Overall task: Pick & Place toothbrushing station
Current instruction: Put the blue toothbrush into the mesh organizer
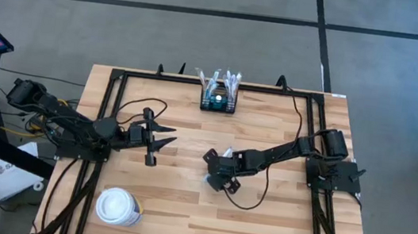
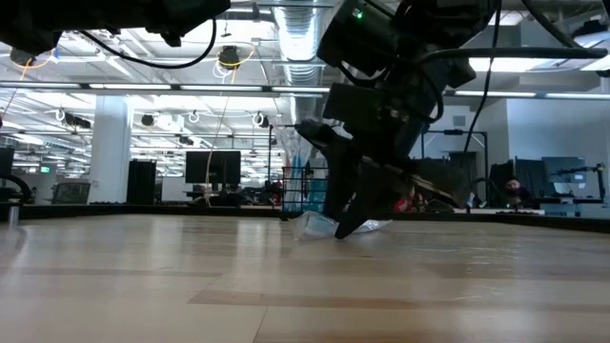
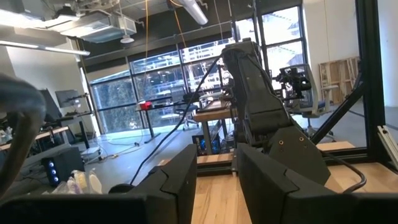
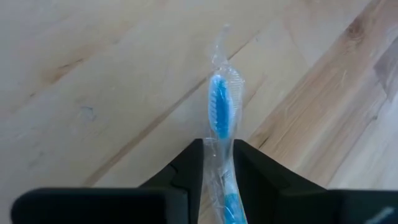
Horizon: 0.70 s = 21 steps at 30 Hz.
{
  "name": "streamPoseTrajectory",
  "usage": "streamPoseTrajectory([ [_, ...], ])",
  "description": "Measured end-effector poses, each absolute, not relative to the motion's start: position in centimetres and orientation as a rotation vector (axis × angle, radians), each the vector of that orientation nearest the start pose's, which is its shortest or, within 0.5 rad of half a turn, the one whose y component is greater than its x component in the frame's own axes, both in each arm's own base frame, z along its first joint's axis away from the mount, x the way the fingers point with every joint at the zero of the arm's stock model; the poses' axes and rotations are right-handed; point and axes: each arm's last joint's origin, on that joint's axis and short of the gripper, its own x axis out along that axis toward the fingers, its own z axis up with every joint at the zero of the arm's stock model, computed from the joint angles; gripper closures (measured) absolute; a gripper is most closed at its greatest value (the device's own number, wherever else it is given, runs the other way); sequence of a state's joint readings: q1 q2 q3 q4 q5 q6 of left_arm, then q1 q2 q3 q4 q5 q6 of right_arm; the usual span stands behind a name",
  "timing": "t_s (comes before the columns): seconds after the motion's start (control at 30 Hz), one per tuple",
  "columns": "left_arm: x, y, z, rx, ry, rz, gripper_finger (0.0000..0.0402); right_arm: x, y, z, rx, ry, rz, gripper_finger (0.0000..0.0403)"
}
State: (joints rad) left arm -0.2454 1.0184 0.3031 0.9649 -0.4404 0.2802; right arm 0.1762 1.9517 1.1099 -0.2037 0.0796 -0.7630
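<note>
While the left gripper (image 1: 164,140) waits at nine o'clock with jaws slightly parted, the right gripper (image 4: 217,163) works mid-surface. Its jaws pinch a clear-wrapped blue toothbrush (image 4: 219,109).

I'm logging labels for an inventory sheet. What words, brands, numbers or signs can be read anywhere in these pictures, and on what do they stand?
None can be read.
White lidded paper cup: no print shows.
Clear-wrapped blue toothbrush in the right pincer: wrapper shows no lettering.
Small black wire-mesh organiser box: too small to tell.
White paper beside the table: marks too blurred.
</note>
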Motion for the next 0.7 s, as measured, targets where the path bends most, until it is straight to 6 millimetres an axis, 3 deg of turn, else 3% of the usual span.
streamPoseTrajectory([
  [0.43, 19.39, -3.58, 23.6, 0.194, -0.206, 0.225, 0.0294, 36.86, 6.29, 12.12, -0.795, 0.972, 0.471, 0.0396],
  [0.7, 19.39, -3.58, 23.6, 0.194, -0.206, 0.225, 0.0294, 36.84, 6.28, 12.21, -0.794, 0.97, 0.471, 0.04],
])
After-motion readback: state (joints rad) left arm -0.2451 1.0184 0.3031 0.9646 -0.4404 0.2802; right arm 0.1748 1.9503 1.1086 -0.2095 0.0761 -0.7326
